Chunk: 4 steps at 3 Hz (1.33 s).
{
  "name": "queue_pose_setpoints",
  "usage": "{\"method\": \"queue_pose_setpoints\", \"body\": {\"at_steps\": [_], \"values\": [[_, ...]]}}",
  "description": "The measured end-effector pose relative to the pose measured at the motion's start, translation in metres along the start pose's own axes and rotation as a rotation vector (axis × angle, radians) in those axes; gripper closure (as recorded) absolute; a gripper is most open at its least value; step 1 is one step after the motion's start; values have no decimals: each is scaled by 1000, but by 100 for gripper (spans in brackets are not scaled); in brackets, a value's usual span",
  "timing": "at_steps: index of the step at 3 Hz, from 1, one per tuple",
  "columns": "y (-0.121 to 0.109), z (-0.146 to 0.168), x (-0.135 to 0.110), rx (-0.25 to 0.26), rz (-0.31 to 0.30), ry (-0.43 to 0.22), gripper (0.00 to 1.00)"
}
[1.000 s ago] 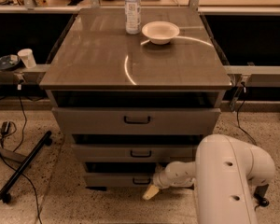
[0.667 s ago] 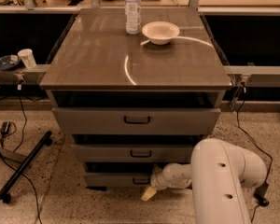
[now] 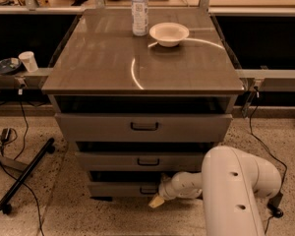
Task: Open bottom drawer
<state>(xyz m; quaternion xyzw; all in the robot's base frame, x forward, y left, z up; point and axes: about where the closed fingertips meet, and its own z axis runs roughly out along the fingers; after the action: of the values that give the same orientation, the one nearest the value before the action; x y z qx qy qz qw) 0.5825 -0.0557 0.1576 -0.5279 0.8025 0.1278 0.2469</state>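
The bottom drawer is the lowest and narrowest grey-brown front of the cabinet, close to the floor. Its small black loop handle shows just left of the gripper. My gripper is at the end of the white arm, reaching in from the lower right. It sits right at the handle, its pale tip pointing down and left in front of the drawer's lower edge.
The mid drawer and top drawer are above. On the cabinet top stand a water bottle and a white bowl. A black stand leg and cables lie on the floor at left.
The arm has shifted left, bringing the gripper closer to the bottom drawer's handle. The drawers have not moved.
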Motion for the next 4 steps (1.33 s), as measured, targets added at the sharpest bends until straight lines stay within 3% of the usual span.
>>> {"method": "queue_pose_setpoints", "body": {"at_steps": [2,3,4], "values": [[0,0,0,0,0,0,81],[0,0,0,0,0,0,100],[0,-8,-4,-1,0,0,100]]}}
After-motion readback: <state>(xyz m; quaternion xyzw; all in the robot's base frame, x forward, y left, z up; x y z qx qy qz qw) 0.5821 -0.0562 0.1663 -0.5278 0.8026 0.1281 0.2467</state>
